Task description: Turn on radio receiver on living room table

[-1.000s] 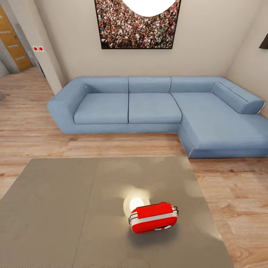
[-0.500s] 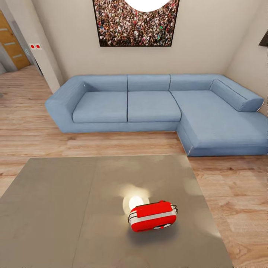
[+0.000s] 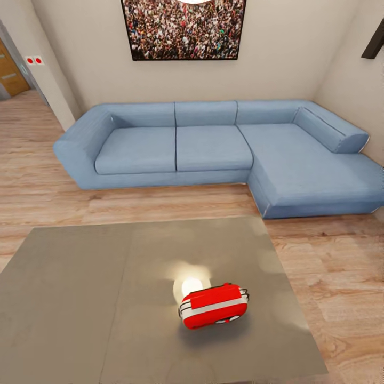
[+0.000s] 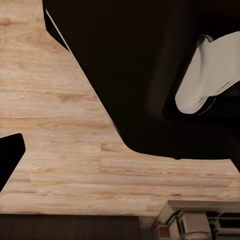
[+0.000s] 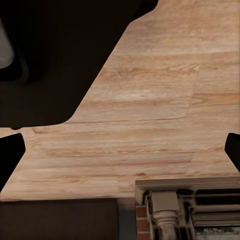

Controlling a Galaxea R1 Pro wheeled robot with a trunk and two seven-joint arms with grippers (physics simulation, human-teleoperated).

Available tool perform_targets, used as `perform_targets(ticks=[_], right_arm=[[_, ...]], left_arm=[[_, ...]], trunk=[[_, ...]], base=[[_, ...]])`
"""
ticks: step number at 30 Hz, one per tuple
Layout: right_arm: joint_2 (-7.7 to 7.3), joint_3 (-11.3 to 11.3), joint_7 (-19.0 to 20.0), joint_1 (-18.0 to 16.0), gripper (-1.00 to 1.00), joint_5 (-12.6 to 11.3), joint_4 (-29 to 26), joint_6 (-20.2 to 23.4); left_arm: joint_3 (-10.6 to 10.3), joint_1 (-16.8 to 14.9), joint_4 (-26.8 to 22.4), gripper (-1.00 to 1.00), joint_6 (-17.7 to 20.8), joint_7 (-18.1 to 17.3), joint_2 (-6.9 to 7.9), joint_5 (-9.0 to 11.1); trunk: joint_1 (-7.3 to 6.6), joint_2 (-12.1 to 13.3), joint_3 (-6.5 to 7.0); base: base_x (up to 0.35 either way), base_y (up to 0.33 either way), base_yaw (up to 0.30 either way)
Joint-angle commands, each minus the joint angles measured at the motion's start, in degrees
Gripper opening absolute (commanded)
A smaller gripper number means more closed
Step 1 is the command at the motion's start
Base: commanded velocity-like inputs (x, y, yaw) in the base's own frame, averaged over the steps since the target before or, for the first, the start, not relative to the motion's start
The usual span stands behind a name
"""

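Both wrist cameras look down at wood plank floor (image 5: pixel 150 115); dark fingertip slivers at frame edges (left gripper spread cannot tell, right open). Radio receiver (image 3: pixel 213 312): glossy red rounded shell, pale band, lying on table (image 3: pixel 69 298) toward near right, beside bright lamp reflection. Table grey, glossy, one seam. Blue L-shaped sofa (image 3: pixel 213 149) beyond.

Black base (image 4: pixel 150 75), pale grey limb (image 4: pixel 210 70)

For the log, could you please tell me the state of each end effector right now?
Left end effector: one dark fingertip shows; cannot be told.
Right end effector: fingertips far apart, open, holding nothing.
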Motion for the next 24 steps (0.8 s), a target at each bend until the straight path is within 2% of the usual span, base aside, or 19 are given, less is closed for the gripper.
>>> perform_targets(ticks=[1, 14, 24], right_arm=[[0.0, 0.0, 0.0, 0.0, 1.0, 0.0, 0.0, 0.0], [0.08, -0.1, -0.07, 0.0, 1.0, -0.11, 0.0, 0.1], [0.09, 0.3, -0.09, 0.0, 1.0, 0.17, 0.0, 0.16]], left_arm=[[0.0, 0.0, 0.0, 1.0, -0.04, 0.01, 0.01, 0.0], [0.0, 0.0, 0.0, 1.0, 0.0, 0.02, 0.05, 0.0], [0.0, 0.0, 0.0, 1.0, -0.03, 0.03, 0.05, 0.0]], trunk=[[0.0, 0.0, -0.09], [0.0, 0.0, -0.64], [0.0, 0.0, -1.37]], base=[[0.0, 0.0, -0.034], [0.0, 0.0, -0.001], [0.0, 0.0, 0.106]])
